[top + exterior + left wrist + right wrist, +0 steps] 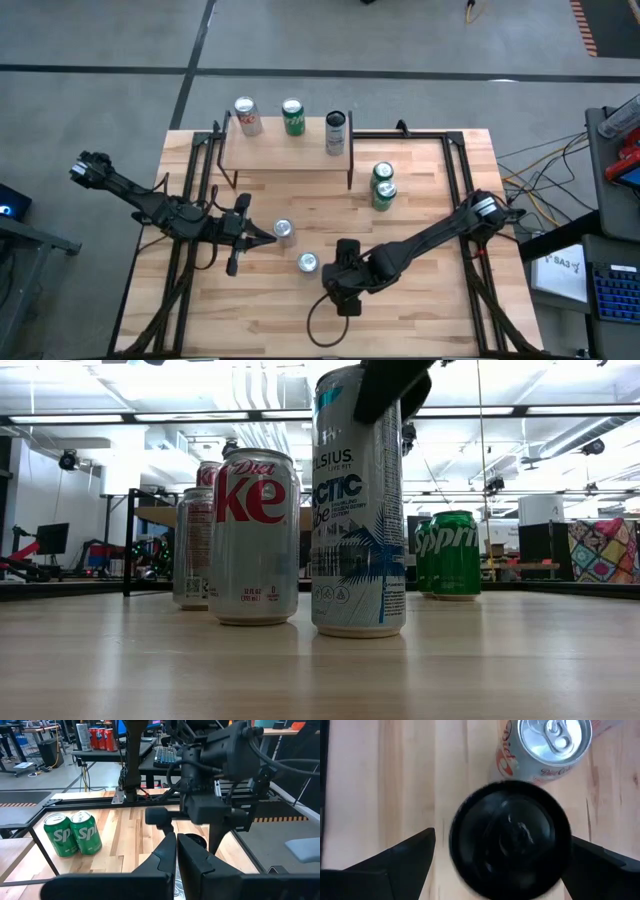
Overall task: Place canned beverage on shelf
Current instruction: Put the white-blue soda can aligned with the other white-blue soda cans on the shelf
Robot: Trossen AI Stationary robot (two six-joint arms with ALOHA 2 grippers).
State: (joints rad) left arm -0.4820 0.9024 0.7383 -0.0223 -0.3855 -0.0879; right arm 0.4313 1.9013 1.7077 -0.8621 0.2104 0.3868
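Observation:
A tall white Celsius can point(358, 500) with a black top point(510, 837) stands upright on the table. My right gripper point(502, 867) hangs open just above it, pointing steeply down, one finger on either side of the top without touching. A Diet Coke can point(547, 747) stands right beyond it, and another silver can point(283, 232) farther left. My left gripper point(262, 236) is shut and hovers beside that silver can. The shelf point(285, 150) at the far edge carries three cans.
Two green Sprite cans point(382, 186) stand together right of the shelf. On the shelf stand a silver can point(246, 115), a green can point(292, 116) and a tall dark-topped can point(335, 132). Black frame rails point(455, 170) run along both sides of the table.

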